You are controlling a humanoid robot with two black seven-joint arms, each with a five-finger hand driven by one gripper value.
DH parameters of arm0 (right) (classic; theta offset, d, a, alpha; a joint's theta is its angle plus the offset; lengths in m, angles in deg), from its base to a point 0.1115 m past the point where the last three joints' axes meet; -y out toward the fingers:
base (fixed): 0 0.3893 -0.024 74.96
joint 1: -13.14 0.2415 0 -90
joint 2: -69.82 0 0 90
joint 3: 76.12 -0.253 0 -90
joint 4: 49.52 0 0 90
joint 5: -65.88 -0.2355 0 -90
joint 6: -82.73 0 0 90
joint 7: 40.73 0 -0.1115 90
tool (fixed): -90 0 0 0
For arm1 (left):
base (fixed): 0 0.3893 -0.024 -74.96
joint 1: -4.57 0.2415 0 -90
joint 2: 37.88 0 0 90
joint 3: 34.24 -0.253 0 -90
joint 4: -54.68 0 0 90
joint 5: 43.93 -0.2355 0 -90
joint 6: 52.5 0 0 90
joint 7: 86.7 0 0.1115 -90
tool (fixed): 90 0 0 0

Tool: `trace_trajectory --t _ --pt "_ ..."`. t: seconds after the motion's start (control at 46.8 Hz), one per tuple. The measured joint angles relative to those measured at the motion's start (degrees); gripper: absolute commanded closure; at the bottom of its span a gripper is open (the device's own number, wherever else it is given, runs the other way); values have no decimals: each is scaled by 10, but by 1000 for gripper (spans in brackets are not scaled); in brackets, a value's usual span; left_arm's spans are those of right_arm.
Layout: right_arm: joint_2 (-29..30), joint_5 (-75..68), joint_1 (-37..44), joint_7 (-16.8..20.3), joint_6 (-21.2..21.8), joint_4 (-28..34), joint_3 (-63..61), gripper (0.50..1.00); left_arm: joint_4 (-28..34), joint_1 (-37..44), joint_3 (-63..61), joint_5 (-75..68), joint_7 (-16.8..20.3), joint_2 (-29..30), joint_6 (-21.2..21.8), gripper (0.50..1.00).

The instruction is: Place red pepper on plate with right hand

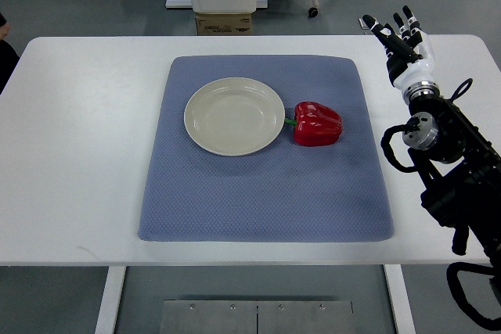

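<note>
Pepper (317, 123), one, red, lies on the blue mat (266, 193) just right of the single empty plate (234, 116). One right hand (401, 37) hovers well apart over the table (78, 154), fingers extended, holding nothing.

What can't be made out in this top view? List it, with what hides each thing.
- Left arm and hand: out of the top view entirely.
- Right arm: cut off by the picture's right and bottom edges; only the right hand, fingers spread and empty, and the forearm show.
- Red pepper: its underside is hidden by its own body.
- Cardboard box beyond the table: its print is too small to read.
- Plate: nothing on it.
</note>
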Motion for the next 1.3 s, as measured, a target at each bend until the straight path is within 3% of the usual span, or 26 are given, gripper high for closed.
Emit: trace_trajectory --t 1.305 --pt "0 -1 9 -3 1 2 6 500 0 0 0 1 0 0 0 500"
